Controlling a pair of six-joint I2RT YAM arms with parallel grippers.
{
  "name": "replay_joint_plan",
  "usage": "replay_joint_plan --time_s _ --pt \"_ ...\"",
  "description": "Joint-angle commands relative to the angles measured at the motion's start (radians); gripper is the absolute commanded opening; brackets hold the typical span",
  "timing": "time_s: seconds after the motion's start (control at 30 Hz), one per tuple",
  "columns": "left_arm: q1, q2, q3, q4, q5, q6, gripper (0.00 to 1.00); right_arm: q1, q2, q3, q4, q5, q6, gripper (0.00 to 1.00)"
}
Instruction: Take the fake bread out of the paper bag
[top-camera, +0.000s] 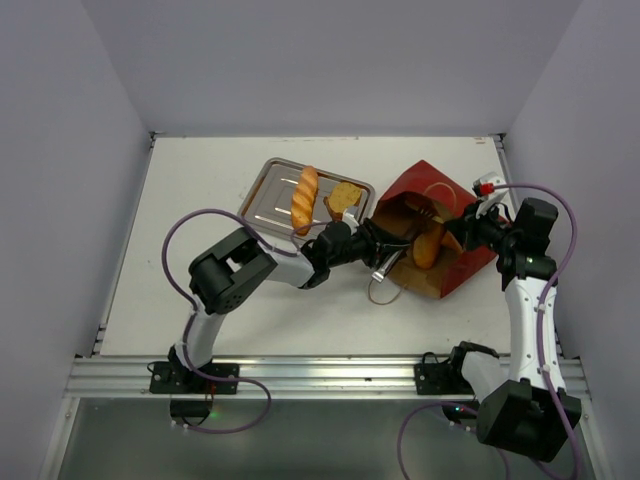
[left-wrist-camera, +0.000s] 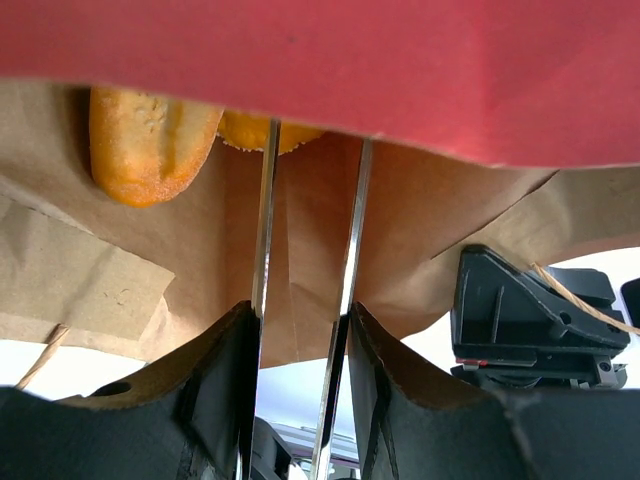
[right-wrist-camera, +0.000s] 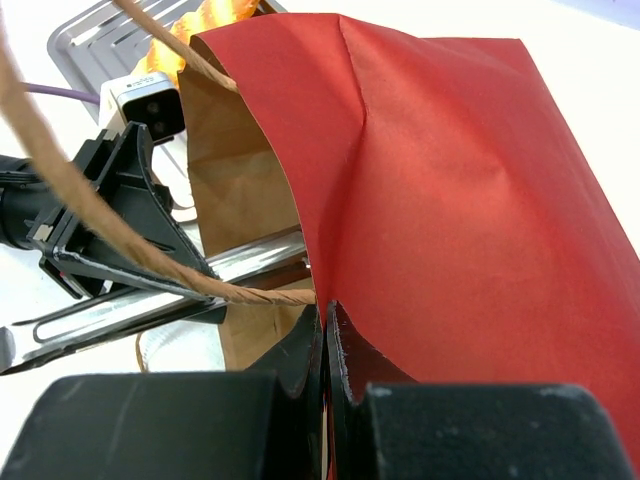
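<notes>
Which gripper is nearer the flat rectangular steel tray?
Left. The left gripper, holding metal tongs, is just off the steel tray's right corner at the dark-red paper bag's mouth; the right gripper pinches the bag's opposite rim, beyond it.

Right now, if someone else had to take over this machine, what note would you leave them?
Left tool: clamped on metal tongs, whose arms reach into the paper bag, apart, with nothing between them.
Right tool: shut on the bag's red edge, apparently holding the mouth open.
Done: a long loaf and a toast slice lie on the steel tray.
Left: at least a golden loaf and a second piece sit deep in the bag. Likely next: close the tongs on one and draw it out.
</notes>
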Motion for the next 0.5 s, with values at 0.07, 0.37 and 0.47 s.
replay_joint_plan --time_s 0.07,0.37,0.47 --pt "-0.003 0.017 0.044 0.047 -0.003 -0.031 0.45 0.000 -0.022 -0.007 0.026 -0.052 0.012 0.01" --pt "-0.004 0.012 0.023 0.119 0.027 -0.060 0.40 0.000 -0.025 -0.008 0.031 -0.055 0.015 0.02" --pt "-0.004 0.002 0.012 0.121 0.031 -0.060 0.32 0.000 -0.027 -0.008 0.029 -0.054 0.015 0.01"
